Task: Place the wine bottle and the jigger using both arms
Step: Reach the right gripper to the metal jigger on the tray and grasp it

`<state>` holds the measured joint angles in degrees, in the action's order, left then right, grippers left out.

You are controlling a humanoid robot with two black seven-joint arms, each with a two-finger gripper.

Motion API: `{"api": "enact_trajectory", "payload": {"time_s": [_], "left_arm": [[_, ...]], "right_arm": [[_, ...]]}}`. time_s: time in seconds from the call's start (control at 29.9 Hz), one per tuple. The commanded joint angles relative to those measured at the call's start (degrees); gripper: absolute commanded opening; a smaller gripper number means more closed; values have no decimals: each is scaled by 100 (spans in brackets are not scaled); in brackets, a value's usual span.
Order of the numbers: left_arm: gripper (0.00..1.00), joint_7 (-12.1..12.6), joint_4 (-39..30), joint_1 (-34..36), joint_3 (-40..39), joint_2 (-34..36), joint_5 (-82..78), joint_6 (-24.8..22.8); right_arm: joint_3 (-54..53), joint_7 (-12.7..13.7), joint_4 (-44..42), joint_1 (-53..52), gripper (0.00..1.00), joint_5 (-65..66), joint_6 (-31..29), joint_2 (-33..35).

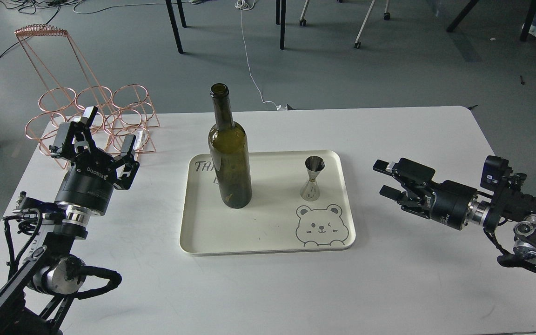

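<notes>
Wine bottle (230, 156) and jigger (313, 178) are sitting upright on the tray (268, 232); my left gripper (109, 132) and right gripper (383, 179) are hanging open, empty.

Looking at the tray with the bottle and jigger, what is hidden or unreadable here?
- Head view: handwriting on the tray, partly covered by the wine bottle.
- Head view: whether the jigger holds liquid; too small.
- Head view: lower parts of the copper wire rack, behind the left gripper.

The left gripper (110, 132) has the white word "ROBOTIQ" on its side, and the tray (268, 242) has the letters "TA" written just left of the wine bottle (230, 158).
</notes>
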<state>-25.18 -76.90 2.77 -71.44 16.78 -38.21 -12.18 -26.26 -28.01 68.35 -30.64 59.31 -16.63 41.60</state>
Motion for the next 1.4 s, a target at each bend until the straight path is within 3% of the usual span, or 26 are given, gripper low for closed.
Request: {"api": "enact_trajectory", "payload": {"time_s": [0.0, 0.27, 0.5, 0.84, 1.37], "left_arm": [[98, 21, 0, -4, 8, 1, -19, 14], [98, -14, -27, -22, -1, 1, -2, 14], [98, -14, -53, -22, 8, -17, -19, 14], [98, -14, -62, -22, -1, -8, -19, 14], [98, -14, -62, -22, -1, -8, -19, -3]], "right_arm": [[103, 1, 197, 32, 99, 1159, 1098, 32], [305, 1, 57, 50, 99, 2936, 3436, -126], [420, 1, -734, 50, 99, 4017, 4404, -731], [481, 1, -1613, 15, 99, 5055, 4463, -1777], [481, 1, -2932, -372, 91, 5135, 4463, -2982]]}}
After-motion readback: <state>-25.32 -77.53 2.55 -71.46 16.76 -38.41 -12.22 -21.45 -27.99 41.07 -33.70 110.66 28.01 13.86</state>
